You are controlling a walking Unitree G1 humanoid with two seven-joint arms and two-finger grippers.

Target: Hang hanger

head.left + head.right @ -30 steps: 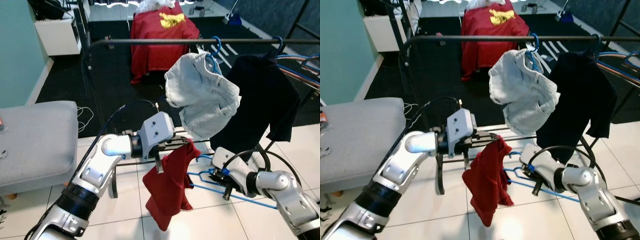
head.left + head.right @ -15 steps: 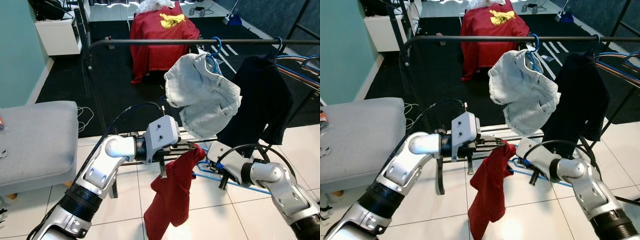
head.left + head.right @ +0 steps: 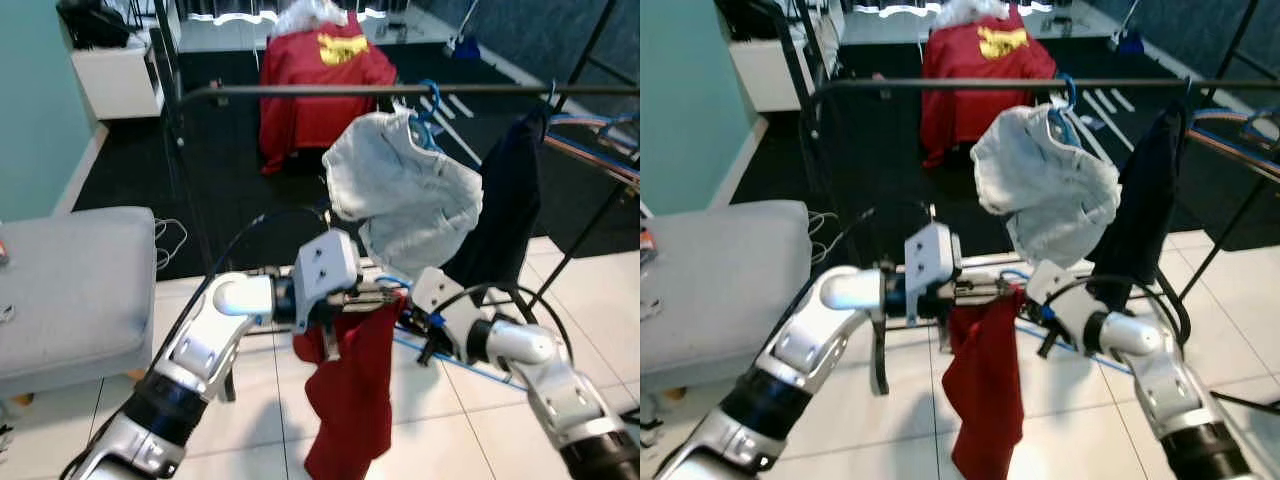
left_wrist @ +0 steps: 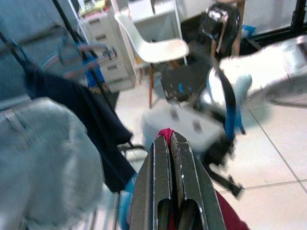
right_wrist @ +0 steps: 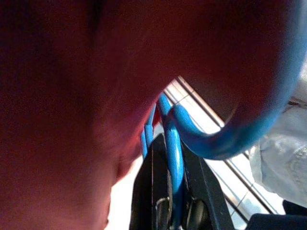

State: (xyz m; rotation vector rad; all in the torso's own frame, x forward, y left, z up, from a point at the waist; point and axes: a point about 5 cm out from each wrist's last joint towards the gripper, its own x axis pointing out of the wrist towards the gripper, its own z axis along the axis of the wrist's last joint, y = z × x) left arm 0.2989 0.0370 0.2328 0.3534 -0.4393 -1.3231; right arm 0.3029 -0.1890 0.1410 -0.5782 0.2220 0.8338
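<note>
A black clothes rail spans the upper part of the frame from centre-left to the right edge. Two garments hang on it: a pale denim garment at upper centre, carried on a blue hook, and a dark garment to its right. A red jacket sits behind the rail at top centre. A grey cushioned seat occupies the left middle of the frame. The floor is white tile.

A red cloth hangs at lower centre, falling as a long, narrow drape to the bottom edge. Its top edge is bunched where the two arms meet.

The left pincer is pressed together on the top edge of the red cloth; a small tuft of red shows at the fingertips in the left wrist view.

The blue hanger is thin, round-section wire with a curved hook. It lies at centre right of the frame, just beside the cloth's top edge. The right pincer is pinching the hanger's wire; the hook curves away past the red cloth, which is close against the lens.
</note>
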